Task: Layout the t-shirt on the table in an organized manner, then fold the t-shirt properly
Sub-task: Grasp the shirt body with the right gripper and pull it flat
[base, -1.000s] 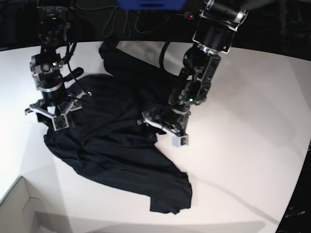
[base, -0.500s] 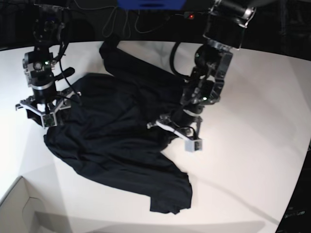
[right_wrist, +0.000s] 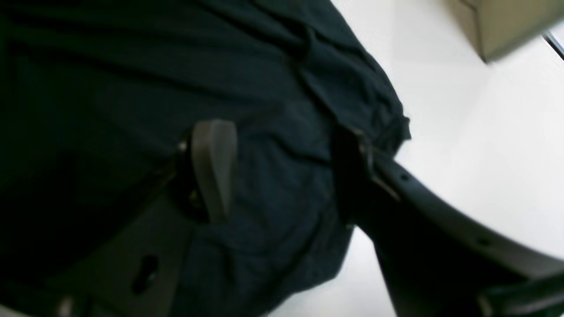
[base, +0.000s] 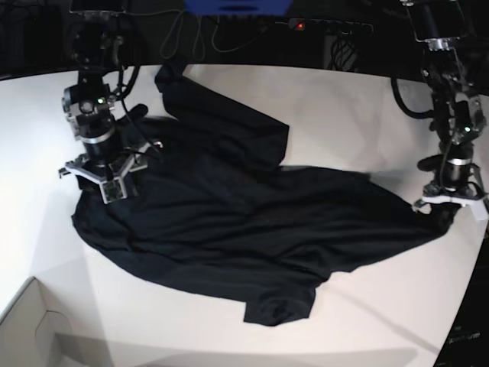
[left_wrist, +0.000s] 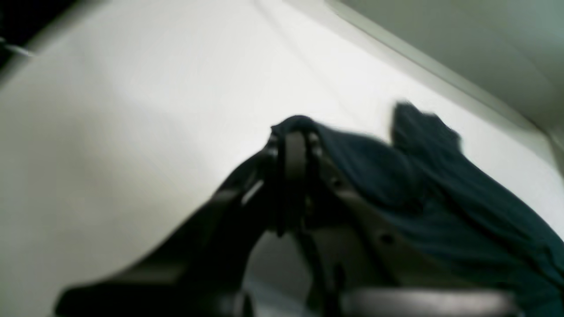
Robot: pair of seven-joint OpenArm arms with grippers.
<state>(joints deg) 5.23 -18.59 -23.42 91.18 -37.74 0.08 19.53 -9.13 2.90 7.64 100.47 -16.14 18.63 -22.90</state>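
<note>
Now your left gripper (base: pixel 451 205) is clamping shut on an edge of the t-shirt (base: pixel 229 222), which is lying spread and wrinkled across the table (base: pixel 359 115). Your right gripper (base: pixel 103 177) is hovering over the shirt's opposite end, jaws standing apart and holding nothing.

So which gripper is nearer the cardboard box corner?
Right. The right gripper stands open over the t-shirt just above the box corner; the left gripper pinches the shirt across the table.
</note>
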